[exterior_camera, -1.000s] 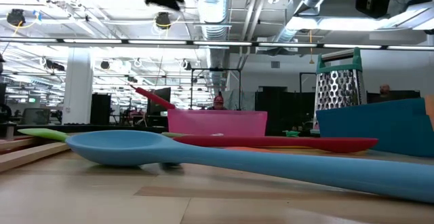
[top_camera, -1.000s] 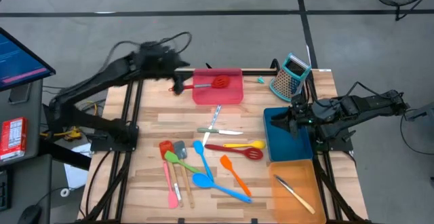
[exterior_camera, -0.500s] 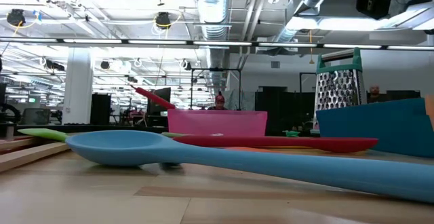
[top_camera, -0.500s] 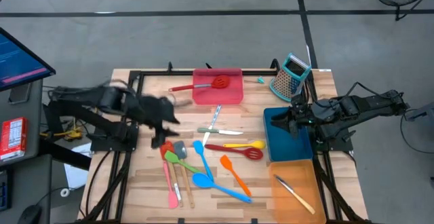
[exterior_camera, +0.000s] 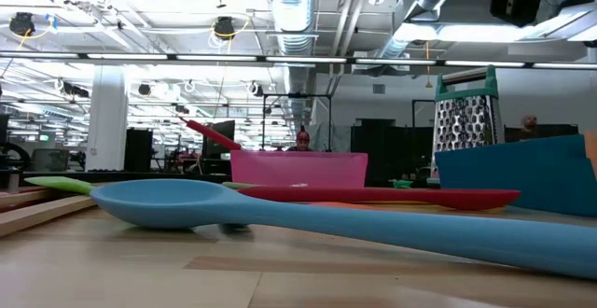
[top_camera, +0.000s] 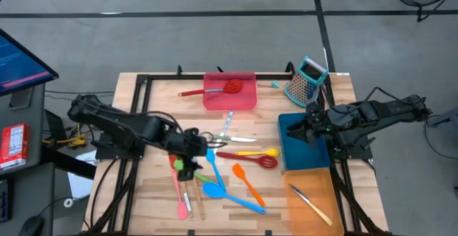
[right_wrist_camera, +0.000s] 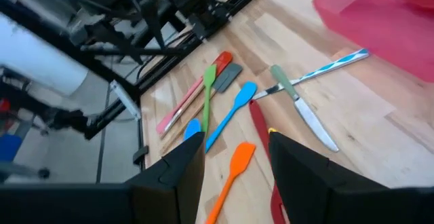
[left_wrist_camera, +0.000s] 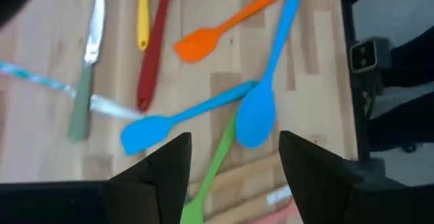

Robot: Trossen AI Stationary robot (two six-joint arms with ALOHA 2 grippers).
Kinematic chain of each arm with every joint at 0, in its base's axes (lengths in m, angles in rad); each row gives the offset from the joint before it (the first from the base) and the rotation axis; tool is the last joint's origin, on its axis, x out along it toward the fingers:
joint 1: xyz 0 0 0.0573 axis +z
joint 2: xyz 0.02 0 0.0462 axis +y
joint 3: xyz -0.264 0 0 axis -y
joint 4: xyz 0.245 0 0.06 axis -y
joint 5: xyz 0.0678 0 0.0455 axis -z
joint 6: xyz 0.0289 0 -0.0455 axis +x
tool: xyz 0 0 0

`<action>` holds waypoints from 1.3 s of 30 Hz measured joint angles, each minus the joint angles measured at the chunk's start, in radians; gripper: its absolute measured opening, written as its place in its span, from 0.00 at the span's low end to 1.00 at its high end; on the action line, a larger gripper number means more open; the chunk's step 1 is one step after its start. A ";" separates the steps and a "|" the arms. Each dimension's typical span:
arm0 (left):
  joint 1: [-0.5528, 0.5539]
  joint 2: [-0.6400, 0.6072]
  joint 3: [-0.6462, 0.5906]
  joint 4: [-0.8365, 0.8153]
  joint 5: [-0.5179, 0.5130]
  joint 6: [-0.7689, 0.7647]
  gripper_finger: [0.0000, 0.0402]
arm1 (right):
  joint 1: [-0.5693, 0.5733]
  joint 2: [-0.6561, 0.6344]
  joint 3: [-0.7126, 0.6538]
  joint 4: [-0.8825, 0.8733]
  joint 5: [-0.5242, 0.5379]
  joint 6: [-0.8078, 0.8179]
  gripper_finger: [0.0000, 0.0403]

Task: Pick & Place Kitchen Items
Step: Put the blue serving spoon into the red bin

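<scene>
Utensils lie scattered mid-table [top_camera: 157,125]: a blue spoon [top_camera: 215,190] with its long handle running toward the orange tray, a blue spatula [top_camera: 212,161] crossing above it, an orange spatula [top_camera: 247,181], a green spatula [top_camera: 187,168], a pink one [top_camera: 177,189] and a grey one [top_camera: 189,157] at the left of the heap. A red slotted turner [top_camera: 249,159] and a yellow spoon [top_camera: 259,151] lie side by side just beside the blue tray [top_camera: 295,161]. A knife [top_camera: 230,138] and a thin blue-striped piece [top_camera: 227,121] sit between the heap and the red tray [top_camera: 247,101]. In that red tray rests a red slotted spoon [top_camera: 227,87], handle sticking out over the tray's left edge. One silver piece [top_camera: 309,202] lies in the orange tray [top_camera: 297,206].

Left hand [top_camera: 187,154] hovers over the left part of the heap, above the grey and green spatulas, fingers [left_wrist_camera: 168,166] half open, nothing between them; from its wrist the blue spoon, blue spatula and green handle show in the gap. Right hand [top_camera: 306,124] waits over the far end of the blue tray, fingers [right_wrist_camera: 182,163] apart, gripping nothing.

Metal grater [top_camera: 306,80] with a teal top stands at the far right corner of the table, upright. From table height the blue spoon [exterior_camera: 308,217] fills the foreground, the red tray [exterior_camera: 298,168] behind it.
</scene>
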 joint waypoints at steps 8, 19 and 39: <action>-0.011 0.145 0.000 0.215 0.000 0.008 0.50 | 0.000 0.000 -0.001 -0.060 -0.048 -0.026 0.40; -0.016 0.297 0.000 0.365 0.013 0.109 0.49 | 0.000 0.000 -0.001 -0.093 -0.053 -0.026 0.40; -0.143 0.392 0.002 0.569 -0.104 0.149 0.48 | 0.000 0.051 0.000 -0.095 -0.052 0.027 0.40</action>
